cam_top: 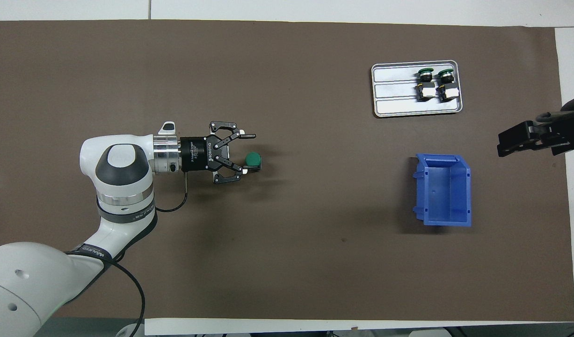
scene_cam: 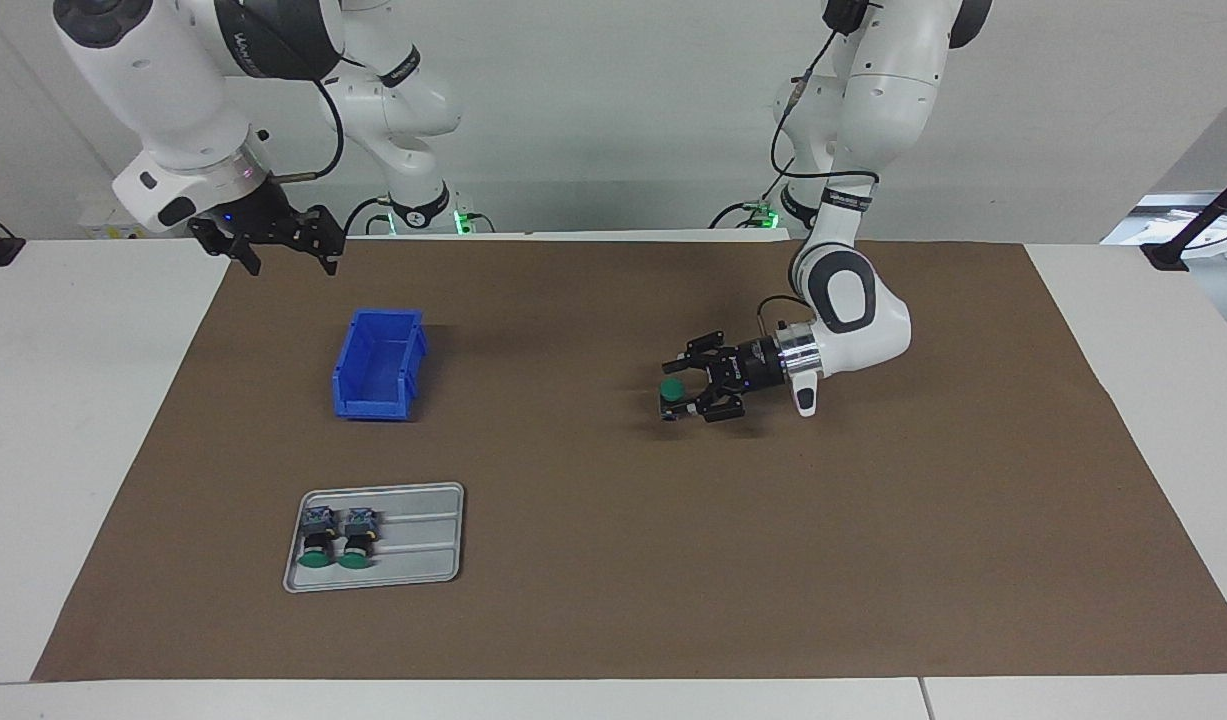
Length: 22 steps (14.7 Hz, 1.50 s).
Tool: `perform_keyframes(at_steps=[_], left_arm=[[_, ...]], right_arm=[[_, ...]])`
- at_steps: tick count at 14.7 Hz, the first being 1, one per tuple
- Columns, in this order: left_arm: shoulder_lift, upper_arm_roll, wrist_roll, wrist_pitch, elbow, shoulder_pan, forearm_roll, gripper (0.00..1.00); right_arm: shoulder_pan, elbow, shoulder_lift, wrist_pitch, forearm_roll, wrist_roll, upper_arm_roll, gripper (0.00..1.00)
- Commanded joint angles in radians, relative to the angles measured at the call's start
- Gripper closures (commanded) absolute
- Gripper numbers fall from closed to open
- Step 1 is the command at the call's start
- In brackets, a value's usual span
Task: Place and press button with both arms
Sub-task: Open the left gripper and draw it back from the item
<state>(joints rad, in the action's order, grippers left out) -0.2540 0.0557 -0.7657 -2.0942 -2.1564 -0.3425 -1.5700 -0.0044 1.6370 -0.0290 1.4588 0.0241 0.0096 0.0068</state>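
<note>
The table (scene_cam: 613,620) is covered by a brown mat, on which a blue bin (scene_cam: 378,365) is set toward the right arm's end, with a grey tray (scene_cam: 413,545) farther from the robots than the bin; two spare buttons (scene_cam: 335,540) are laid on their sides in that tray. The left pincer (scene_cam: 678,385) is held low over the mat near the table's middle, its fingers parted wide, and the button (scene_cam: 672,392) is seen upright on the mat between them, cap upward, close against one fingertip. The right pincer (scene_cam: 278,255) is kept raised at the table's edge near the right arm's base, spread wide and empty, and is judged to be waiting. The chief risk is judged to be that the button could be tipped or dragged if the left pincer is drawn away while a fingertip is touching it. A press delivered off-centre could likewise topple it, since nothing is seen to brace its small base.
</note>
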Motion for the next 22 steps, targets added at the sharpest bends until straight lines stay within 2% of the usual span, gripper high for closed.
perform_keyframes(at_steps=[1, 2, 3, 5, 6, 9, 10, 13, 15, 19, 22], left_arm=[[0.062, -0.013, -0.104, -0.041, -0.011, -0.019, 0.095, 0.26], [0.068, -0.013, -0.106, -0.047, -0.013, -0.019, 0.113, 0.32], [0.081, -0.013, -0.107, -0.049, -0.014, -0.019, 0.137, 0.41], [0.105, -0.013, -0.141, -0.044, -0.014, -0.009, 0.214, 0.48], [0.122, -0.014, -0.171, -0.040, -0.013, -0.007, 0.261, 0.59], [0.140, -0.014, -0.225, -0.038, 0.010, -0.007, 0.388, 0.72], [0.148, -0.014, -0.230, -0.036, 0.016, -0.007, 0.454, 0.79], [0.171, -0.016, -0.241, -0.033, 0.029, -0.006, 0.527, 0.99], [0.171, -0.013, -0.242, -0.027, 0.068, -0.021, 0.701, 1.00], [0.160, -0.011, -0.239, 0.011, 0.138, -0.036, 0.835, 1.00], [0.127, -0.008, -0.224, 0.005, 0.208, -0.095, 1.063, 1.00]], right_arm=[[-0.009, 0.023, -0.023, 0.002, -0.006, -0.019, 0.006, 0.02], [-0.009, 0.023, -0.023, 0.002, -0.006, -0.019, 0.006, 0.02], [-0.009, 0.023, -0.023, 0.002, -0.006, -0.019, 0.006, 0.02], [-0.009, 0.023, -0.023, 0.002, -0.006, -0.019, 0.006, 0.02], [-0.009, 0.023, -0.023, 0.002, -0.006, -0.019, 0.006, 0.02], [-0.009, 0.023, -0.023, 0.002, -0.006, -0.019, 0.006, 0.02], [-0.009, 0.023, -0.023, 0.002, -0.006, -0.019, 0.006, 0.02], [-0.009, 0.023, -0.023, 0.002, -0.006, -0.019, 0.006, 0.02], [-0.009, 0.023, -0.022, 0.002, -0.006, -0.019, 0.006, 0.02], [-0.009, 0.023, -0.022, 0.002, -0.006, -0.019, 0.006, 0.02], [-0.009, 0.024, -0.022, 0.002, -0.006, -0.019, 0.006, 0.02]])
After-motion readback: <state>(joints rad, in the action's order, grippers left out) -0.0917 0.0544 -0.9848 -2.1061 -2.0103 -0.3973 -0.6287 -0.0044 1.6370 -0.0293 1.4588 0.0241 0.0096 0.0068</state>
